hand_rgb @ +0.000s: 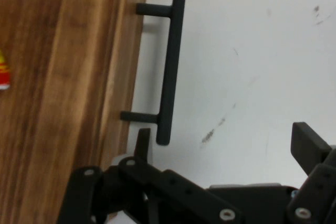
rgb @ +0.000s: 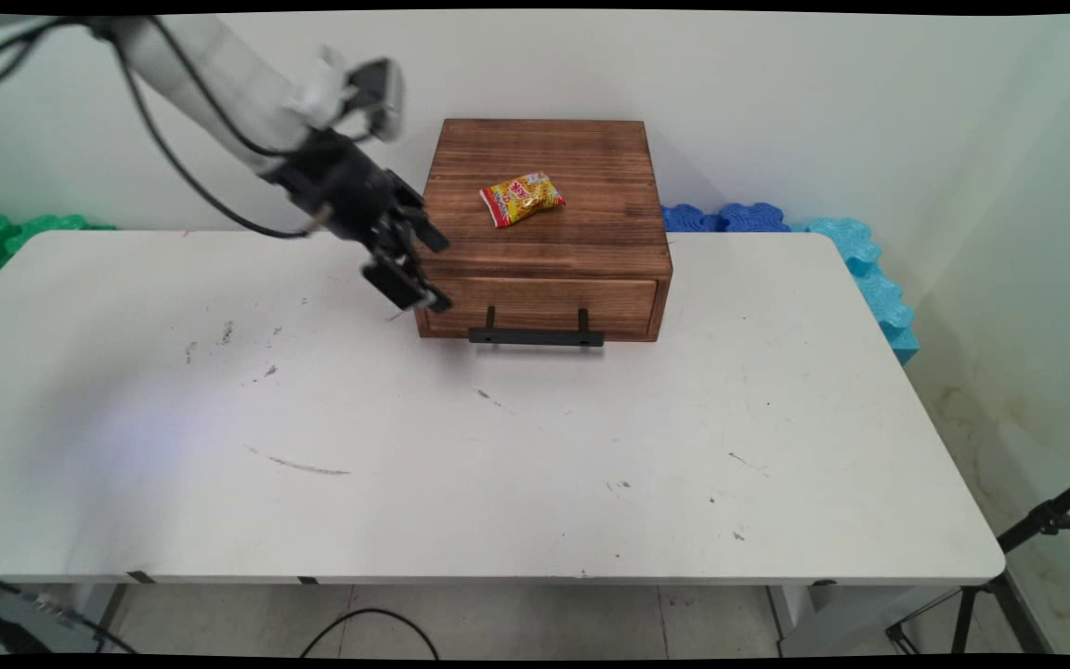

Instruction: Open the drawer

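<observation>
A brown wooden box [rgb: 544,186] stands at the back of the white table [rgb: 498,446], its single front drawer [rgb: 544,305] pushed in. The drawer's black bar handle [rgb: 536,336] sticks out toward the near side. On the box's top lies a yellow and red snack packet [rgb: 521,198]. My gripper [rgb: 439,274] is open, hovering at the box's front left corner, just left of the handle and holding nothing. In the hand view the handle [hand_rgb: 170,66] runs top to bottom above my gripper [hand_rgb: 226,145], with the box's wood [hand_rgb: 63,77] at left and a sliver of the packet [hand_rgb: 2,72].
Blue foam mats [rgb: 832,251] lie behind the table's right end and green ones [rgb: 15,232] behind its left. A black tripod [rgb: 1009,557] stands at the lower right. Cables [rgb: 368,627] trail on the floor under the near edge.
</observation>
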{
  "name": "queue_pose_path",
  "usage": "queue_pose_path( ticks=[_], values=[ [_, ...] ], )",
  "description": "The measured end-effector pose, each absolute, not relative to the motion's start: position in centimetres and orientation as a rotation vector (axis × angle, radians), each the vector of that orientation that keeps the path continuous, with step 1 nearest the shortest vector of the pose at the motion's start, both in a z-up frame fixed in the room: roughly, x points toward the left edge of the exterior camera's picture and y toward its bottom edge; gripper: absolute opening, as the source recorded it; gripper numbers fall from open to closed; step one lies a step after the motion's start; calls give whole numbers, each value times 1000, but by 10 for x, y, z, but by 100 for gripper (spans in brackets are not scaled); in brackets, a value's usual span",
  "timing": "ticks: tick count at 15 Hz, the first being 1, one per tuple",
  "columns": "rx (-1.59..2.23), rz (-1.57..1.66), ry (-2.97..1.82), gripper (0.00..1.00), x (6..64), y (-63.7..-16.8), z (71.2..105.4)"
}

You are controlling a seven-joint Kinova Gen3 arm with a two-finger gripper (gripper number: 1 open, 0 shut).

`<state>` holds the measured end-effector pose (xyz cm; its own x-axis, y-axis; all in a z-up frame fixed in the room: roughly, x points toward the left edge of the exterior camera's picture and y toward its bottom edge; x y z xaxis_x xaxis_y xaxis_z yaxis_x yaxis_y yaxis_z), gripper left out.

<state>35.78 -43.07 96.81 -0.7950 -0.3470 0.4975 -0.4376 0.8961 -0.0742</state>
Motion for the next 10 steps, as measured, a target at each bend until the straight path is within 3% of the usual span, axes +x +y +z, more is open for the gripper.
queue_pose_path(
  ticks=[10],
  values=[
    [486, 248, -2691, 100, 284, -470, 898]
  ],
)
